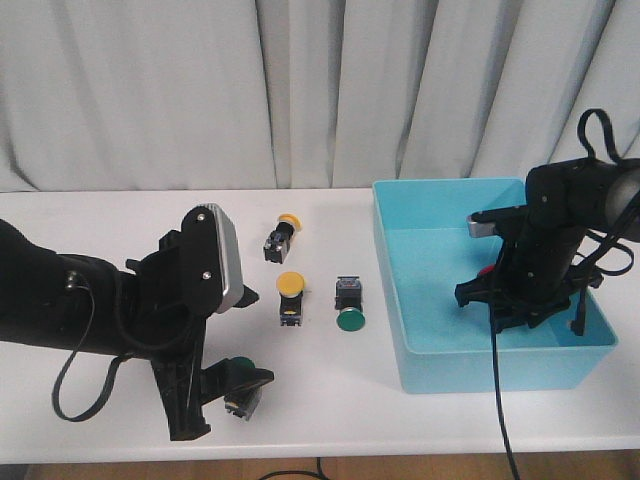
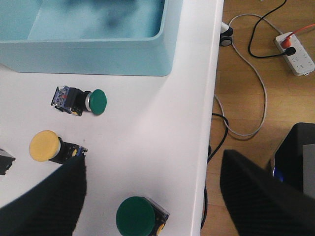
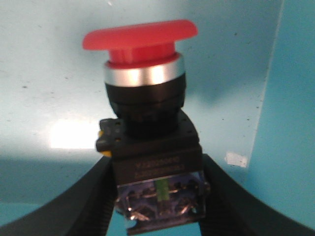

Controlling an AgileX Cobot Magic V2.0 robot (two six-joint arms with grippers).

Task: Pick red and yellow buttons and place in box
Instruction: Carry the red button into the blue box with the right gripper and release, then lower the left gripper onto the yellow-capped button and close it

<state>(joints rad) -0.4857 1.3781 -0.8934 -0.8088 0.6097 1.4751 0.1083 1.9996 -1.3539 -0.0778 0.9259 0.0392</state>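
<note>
Box walls enclose the right pincer, which is lowered inside and is pinched on a red button, cap away from the fingers, near the box's middle. Two yellow buttons are seen on the worktop left of the box, with a green button between the nearer yellow one and the box wall. Bare worktop is left around them. The left pincer is spread wide over a second green button at the worktop's front edge, well left of the box.
</note>
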